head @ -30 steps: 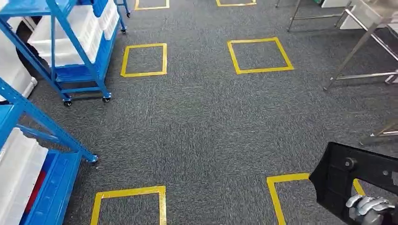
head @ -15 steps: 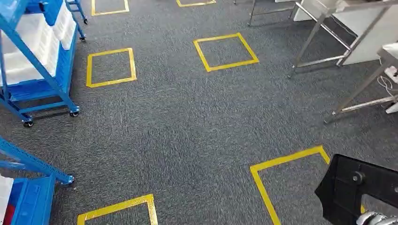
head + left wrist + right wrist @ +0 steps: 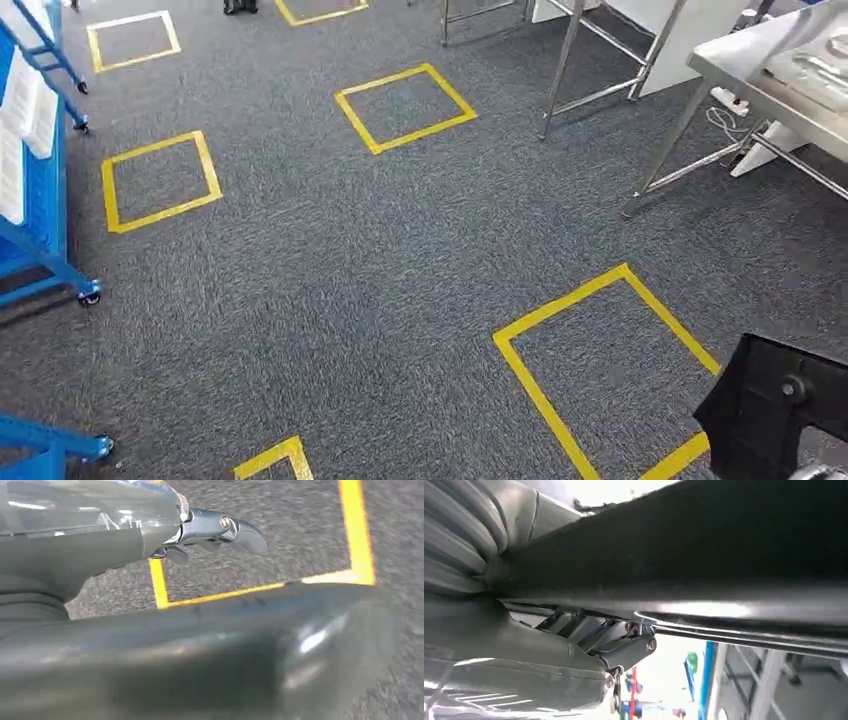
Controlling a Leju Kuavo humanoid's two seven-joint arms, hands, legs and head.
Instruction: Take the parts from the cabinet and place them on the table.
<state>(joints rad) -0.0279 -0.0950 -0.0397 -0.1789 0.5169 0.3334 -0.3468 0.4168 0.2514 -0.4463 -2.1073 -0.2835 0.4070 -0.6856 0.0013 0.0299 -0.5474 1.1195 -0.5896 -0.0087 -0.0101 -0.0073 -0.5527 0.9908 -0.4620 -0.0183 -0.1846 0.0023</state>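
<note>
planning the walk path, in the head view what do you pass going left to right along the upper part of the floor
blue cabinet → yellow tape square → second yellow tape square → metal frame legs → steel table. Lower right, apart from this row, the black part is carried.

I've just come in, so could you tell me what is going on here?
The robot is carrying a black part in its right hand, low at its right side, over grey carpet marked with yellow tape squares. A steel table stands ahead to the right, blue shelving at the left. The part is not on the table yet.
</note>
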